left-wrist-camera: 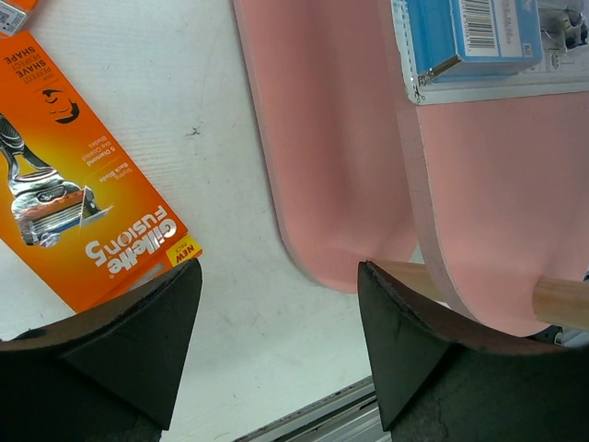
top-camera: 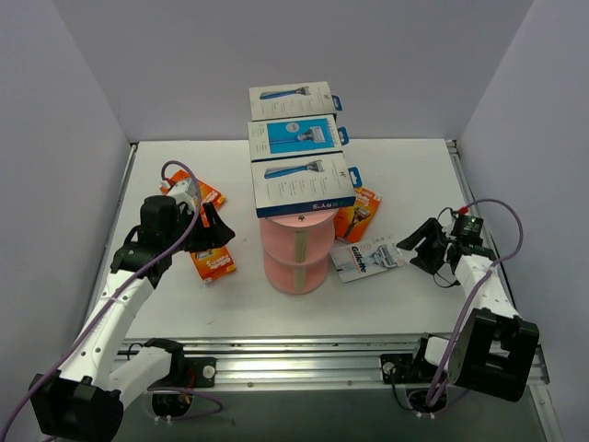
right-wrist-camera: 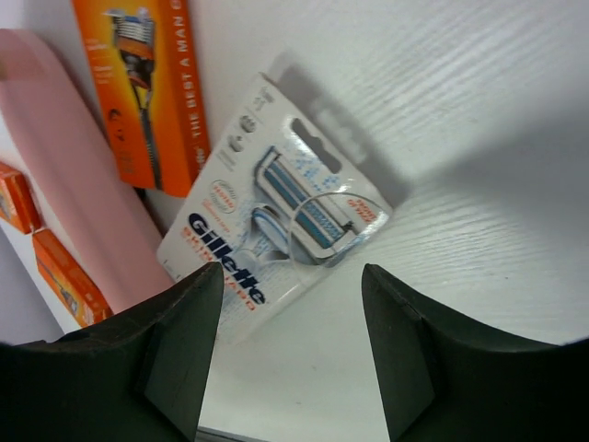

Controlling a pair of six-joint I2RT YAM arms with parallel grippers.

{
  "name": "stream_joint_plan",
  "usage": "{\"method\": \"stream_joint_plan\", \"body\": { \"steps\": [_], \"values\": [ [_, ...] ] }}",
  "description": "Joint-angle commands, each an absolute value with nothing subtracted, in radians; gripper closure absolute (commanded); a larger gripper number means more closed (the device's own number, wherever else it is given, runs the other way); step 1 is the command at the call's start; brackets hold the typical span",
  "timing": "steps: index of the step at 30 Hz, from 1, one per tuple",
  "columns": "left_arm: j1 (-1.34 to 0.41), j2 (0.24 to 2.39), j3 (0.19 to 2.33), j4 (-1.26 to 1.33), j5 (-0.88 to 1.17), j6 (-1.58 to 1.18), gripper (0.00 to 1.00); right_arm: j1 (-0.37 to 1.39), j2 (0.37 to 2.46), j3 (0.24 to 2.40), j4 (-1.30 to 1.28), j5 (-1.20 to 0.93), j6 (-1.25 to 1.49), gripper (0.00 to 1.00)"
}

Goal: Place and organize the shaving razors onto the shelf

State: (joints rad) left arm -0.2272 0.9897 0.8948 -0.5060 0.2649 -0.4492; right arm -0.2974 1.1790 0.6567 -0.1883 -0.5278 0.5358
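**A:** Shelf position?
**B:** The pink three-tier plastic shelf (top-camera: 296,249) stands mid-table on the white table (top-camera: 405,166). Its oval top tier carries three flat boxes in a row from the far side to the near: white razor box (top-camera: 291,98), blue razor box (top-camera: 293,137), second white box (top-camera: 302,183).

**A:** Loose packs?
**B:** Two orange blister cards (top-camera: 213,262) lie flat toward the left edge. A third orange card (top-camera: 357,214) sits just beside the shelf's right side. The clear Gillette blister pack (top-camera: 366,258) lies flat nearer the right edge.

**A:** Claws?
**B:** The left claw (left-wrist-camera: 278,276) is spread with nothing between its fingers, and an orange card lies beside it. The right claw (right-wrist-camera: 291,281) is also spread and empty, facing the Gillette pack.
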Motion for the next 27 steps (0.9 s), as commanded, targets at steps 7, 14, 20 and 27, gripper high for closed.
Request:
{"method": "stream_joint_plan", "body": {
  "steps": [7, 14, 20, 27],
  "values": [
    [-0.221, 0.948, 0.925, -0.509, 0.239, -0.410, 0.21, -0.344, 1.196, 0.517, 0.021, -0.456, 0.601, 0.42],
    [-0.221, 0.933, 0.919, -0.515, 0.218, -0.411, 0.17, -0.370, 1.230, 0.417, 0.170, -0.512, 0.649, 0.42],
    [-0.219, 0.936, 0.916, -0.517, 0.213, -0.411, 0.17, -0.371, 1.256, 0.351, 0.297, -0.529, 0.690, 0.41],
    [-0.216, 0.942, 0.914, -0.517, 0.212, -0.411, 0.17, -0.371, 1.307, 0.310, 0.388, -0.545, 0.707, 0.44]
  ]
}}
